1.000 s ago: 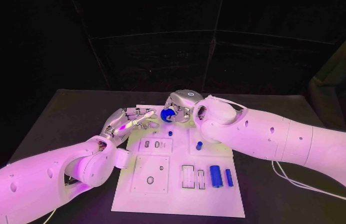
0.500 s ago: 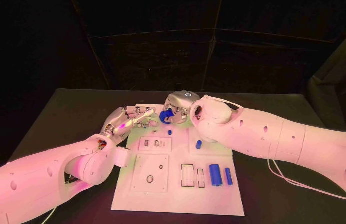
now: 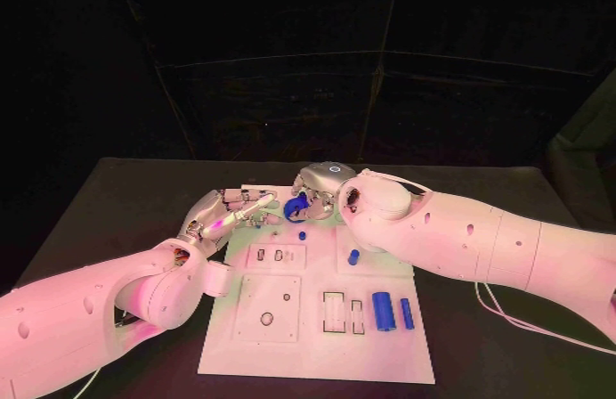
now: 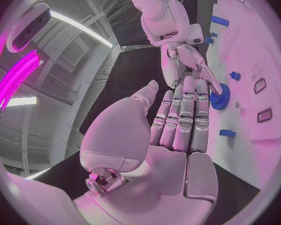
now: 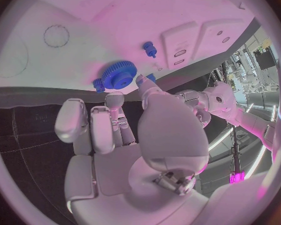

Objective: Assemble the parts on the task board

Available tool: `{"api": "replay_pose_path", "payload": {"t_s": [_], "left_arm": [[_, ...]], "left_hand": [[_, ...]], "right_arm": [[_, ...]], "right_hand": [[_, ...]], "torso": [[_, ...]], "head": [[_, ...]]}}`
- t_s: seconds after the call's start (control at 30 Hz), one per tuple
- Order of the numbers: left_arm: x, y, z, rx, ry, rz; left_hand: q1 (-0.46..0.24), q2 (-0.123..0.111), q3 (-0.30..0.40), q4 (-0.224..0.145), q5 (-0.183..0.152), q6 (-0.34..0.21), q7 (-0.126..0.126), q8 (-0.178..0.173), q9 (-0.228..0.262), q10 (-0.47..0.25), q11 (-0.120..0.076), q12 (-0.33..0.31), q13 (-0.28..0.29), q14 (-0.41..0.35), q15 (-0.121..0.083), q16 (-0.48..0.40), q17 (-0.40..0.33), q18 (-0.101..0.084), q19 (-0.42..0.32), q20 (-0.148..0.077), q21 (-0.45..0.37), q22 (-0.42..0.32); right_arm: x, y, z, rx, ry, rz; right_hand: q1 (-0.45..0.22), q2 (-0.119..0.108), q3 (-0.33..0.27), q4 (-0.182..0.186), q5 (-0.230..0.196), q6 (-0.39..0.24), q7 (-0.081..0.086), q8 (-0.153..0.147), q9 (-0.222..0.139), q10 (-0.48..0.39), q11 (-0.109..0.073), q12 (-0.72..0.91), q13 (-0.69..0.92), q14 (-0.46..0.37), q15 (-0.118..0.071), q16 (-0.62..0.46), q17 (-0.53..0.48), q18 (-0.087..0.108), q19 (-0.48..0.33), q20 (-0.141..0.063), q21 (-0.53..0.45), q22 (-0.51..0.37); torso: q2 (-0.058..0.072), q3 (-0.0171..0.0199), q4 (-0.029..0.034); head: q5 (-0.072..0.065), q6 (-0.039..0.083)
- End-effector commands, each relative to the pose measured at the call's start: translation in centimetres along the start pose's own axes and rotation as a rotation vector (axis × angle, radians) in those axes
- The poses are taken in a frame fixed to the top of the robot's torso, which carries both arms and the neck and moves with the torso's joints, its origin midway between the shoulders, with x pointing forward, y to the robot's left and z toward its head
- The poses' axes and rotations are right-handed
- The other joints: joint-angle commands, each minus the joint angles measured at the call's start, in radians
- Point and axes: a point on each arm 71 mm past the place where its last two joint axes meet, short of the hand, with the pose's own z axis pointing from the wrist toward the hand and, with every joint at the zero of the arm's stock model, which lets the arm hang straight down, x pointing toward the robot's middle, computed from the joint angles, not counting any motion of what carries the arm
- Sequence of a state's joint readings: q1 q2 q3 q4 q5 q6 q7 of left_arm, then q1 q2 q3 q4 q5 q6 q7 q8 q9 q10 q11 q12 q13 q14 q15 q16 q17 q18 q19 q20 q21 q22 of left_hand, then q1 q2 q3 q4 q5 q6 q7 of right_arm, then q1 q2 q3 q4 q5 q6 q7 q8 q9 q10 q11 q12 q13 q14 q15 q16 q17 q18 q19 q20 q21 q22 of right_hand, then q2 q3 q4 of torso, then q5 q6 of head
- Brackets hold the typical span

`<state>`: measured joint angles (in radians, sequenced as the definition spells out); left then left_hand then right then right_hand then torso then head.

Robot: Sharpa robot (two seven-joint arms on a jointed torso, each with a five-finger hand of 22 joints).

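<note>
left robot hand (image 3: 229,214): hovering over the far left corner of the task board, fingers stretched out straight and close together, holding nothing as far as I can see. Its fingertips (image 4: 192,81) sit just beside the gear.

task board (image 3: 308,350): white plate in the middle of the black table (image 3: 116,203), long side running from the near edge to the far edge.

small blue part (image 4: 227,133): lying flat on the board near the left hand, wrist cam shows it.

blue gear (image 3: 298,204): up at the far end of the board, right between the two hands. The right robot hand isn't holding it.

blue peg (image 3: 303,235): standing on the board just on the near side of the gear.

right robot hand (image 3: 321,191): at the far end of the board, thumb at the gear, the other fingers clear of it.

blue cylinders (image 3: 384,310): a fat one and a thin one side by side toward the board's near right corner, another short one (image 3: 354,257) further up.
</note>
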<state>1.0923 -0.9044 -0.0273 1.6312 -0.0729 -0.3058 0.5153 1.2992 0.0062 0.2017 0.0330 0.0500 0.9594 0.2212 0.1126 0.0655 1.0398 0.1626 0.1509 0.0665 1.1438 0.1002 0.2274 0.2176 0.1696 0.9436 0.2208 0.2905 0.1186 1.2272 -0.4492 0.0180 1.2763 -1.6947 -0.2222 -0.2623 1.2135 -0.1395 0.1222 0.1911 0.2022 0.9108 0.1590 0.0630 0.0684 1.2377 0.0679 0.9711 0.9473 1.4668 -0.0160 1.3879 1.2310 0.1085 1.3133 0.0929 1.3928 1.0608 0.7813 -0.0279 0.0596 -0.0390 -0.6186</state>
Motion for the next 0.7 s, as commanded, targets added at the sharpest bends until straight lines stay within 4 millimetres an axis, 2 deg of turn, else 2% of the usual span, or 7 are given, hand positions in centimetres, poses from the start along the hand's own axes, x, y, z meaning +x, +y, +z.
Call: {"api": "replay_pose_path", "payload": {"t_s": [0.03, 0.43, 0.7], "left_arm": [[0.11, -0.08, 0.03, -0.001, 0.015, -0.002], [0.06, -0.06, 0.05, -0.002, 0.014, -0.001], [0.00, -0.04, 0.05, -0.004, 0.013, -0.001]], "left_hand": [[0.001, 0.011, 0.002, -0.002, 0.001, -0.005, 0.005, -0.004, 0.000, -0.003, 0.002, -0.004, -0.001, -0.001, 0.009, -0.003, 0.001, 0.013, 0.009, 0.000, -0.004, -0.001], [0.001, 0.011, 0.005, -0.005, 0.001, -0.005, 0.005, -0.005, 0.000, -0.004, 0.003, -0.005, -0.002, -0.001, 0.009, -0.006, 0.003, 0.013, 0.009, 0.000, -0.006, -0.002], [0.001, 0.011, 0.007, -0.006, 0.001, -0.006, 0.005, -0.005, -0.001, -0.005, 0.003, -0.006, -0.002, -0.001, 0.009, -0.007, 0.003, 0.013, 0.009, 0.000, -0.006, -0.003]], "right_arm": [[0.21, 0.05, -0.13, -0.014, 0.047, -0.001], [0.35, -0.38, -0.60, -0.019, 0.071, 0.014], [0.41, -0.82, -0.53, 0.010, 0.060, 0.014]], "right_hand": [[-0.009, 0.004, -0.027, 0.014, 0.007, 0.013, -0.002, 0.008, 0.002, 0.002, 0.000, 0.010, 0.008, 0.040, 0.006, -0.005, 0.002, -0.009, -0.001, 0.006, -0.005, 0.002], [-0.020, 0.032, -0.075, 0.047, 0.024, 0.042, -0.009, 0.009, 0.002, 0.030, -0.006, 0.060, 0.056, 0.042, 0.001, 0.000, 0.013, -0.011, 0.004, 0.001, -0.001, 0.010], [-0.018, 0.034, -0.099, 0.059, 0.029, 0.010, -0.001, -0.003, -0.004, 0.021, 0.001, 0.054, 0.051, 0.042, 0.005, 0.000, 0.014, -0.011, 0.003, 0.003, -0.001, 0.009]], "torso": [[0.001, 0.0003, -0.0009], [0.000, -0.0003, -0.0002], [0.000, -0.0007, 0.0007]], "head": [[0.001, -0.002], [0.001, -0.006], [0.000, -0.008]]}}
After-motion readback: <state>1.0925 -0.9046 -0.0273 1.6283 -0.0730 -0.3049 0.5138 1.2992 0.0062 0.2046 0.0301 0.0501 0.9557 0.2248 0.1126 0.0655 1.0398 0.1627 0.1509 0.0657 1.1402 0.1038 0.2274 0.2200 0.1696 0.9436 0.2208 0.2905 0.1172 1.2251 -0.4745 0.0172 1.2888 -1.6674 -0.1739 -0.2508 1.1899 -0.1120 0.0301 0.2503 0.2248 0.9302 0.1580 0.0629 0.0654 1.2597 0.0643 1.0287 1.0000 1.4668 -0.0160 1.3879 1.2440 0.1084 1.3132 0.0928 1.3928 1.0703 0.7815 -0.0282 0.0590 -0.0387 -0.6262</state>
